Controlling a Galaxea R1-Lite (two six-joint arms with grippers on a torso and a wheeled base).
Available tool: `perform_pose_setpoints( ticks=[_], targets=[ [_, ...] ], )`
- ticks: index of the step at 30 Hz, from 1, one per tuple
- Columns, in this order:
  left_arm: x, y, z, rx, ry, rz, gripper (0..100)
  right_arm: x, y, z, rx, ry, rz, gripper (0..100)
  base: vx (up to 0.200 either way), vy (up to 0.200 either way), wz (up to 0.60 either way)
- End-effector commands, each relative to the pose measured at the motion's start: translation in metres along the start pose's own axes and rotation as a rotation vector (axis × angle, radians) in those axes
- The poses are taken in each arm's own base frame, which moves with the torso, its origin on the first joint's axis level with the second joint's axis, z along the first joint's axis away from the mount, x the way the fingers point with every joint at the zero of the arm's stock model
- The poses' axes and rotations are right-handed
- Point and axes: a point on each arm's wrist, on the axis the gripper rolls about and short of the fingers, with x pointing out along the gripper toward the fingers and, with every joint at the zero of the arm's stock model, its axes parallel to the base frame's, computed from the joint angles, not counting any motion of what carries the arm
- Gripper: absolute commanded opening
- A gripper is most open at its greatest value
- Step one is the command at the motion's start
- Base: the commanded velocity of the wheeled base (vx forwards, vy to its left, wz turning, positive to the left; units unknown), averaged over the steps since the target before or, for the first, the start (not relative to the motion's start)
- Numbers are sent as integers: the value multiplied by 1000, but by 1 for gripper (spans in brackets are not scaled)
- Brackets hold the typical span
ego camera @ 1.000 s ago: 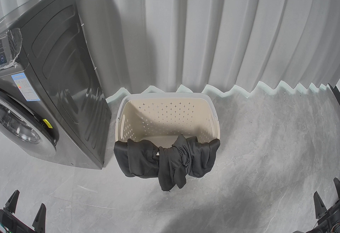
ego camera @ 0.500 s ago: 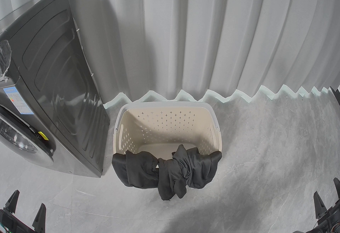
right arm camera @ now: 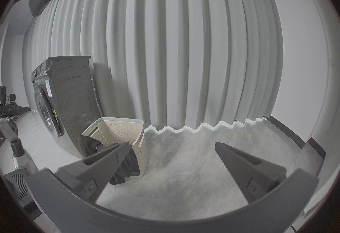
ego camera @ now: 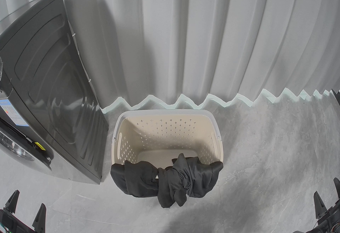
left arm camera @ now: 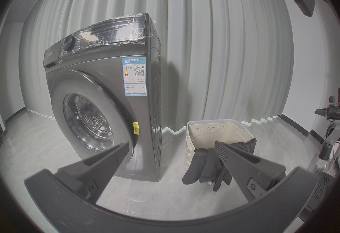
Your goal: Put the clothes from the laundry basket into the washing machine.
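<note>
Two grippers, both low, both empty. Left gripper [left arm camera: 170,144] sits at 7 o'clock in the head view, fingers spread wide, nothing between them. Right gripper [right arm camera: 170,144] sits at 5 o'clock, fingers equally wide apart, holding nothing. Both are well apart from the work.

One cream laundry basket [ego camera: 167,131] stands upright on the grey marbled floor [ego camera: 276,159], centre of the head view, slightly toward 6 o'clock. Perforated walls, pale rim.

Clothes [ego camera: 166,180]: a dark grey bundle, twisted into a knot near its middle, draped over the basket's 6 o'clock rim. Most of it hangs down the outside wall; the top of the knot pokes up over the rim on the inside. One end reaches the 7 o'clock corner of the rim, the other the 5 o'clock corner. Can't tell whether it's one garment or several.

Washing machine [ego camera: 46,85]: dark grey front-loader at 9 o'clock from the basket, just beside it, small gap between. In the left wrist view the round glass door [left arm camera: 88,120] looks shut. There's a blue label [left arm camera: 134,76] and a yellow sticker [left arm camera: 136,128] on the front panel, and clear film [left arm camera: 106,32] over the top.

White pleated curtain [ego camera: 212,32] runs across 12 o'clock behind basket and machine, hem down at the floor.
</note>
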Motion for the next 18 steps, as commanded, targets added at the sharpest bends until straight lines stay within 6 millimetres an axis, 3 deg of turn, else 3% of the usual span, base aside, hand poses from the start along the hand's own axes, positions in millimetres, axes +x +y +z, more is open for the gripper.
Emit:
perform_pose_setpoints(
  ticks=[1,5,14,18],
  targets=[
    [0,0,-4,-1,-3,0,100,0,0,-5,0,-1,0,100,0,0,0],
    [0,0,-4,-1,-3,0,100,0,0,-5,0,-1,0,100,0,0,0],
    [0,0,-4,0,-3,0,100,0,0,-5,0,-1,0,100,200,0,0],
    [0,0,-4,0,-3,0,100,0,0,-5,0,-1,0,100,0,0,0]
  ],
)
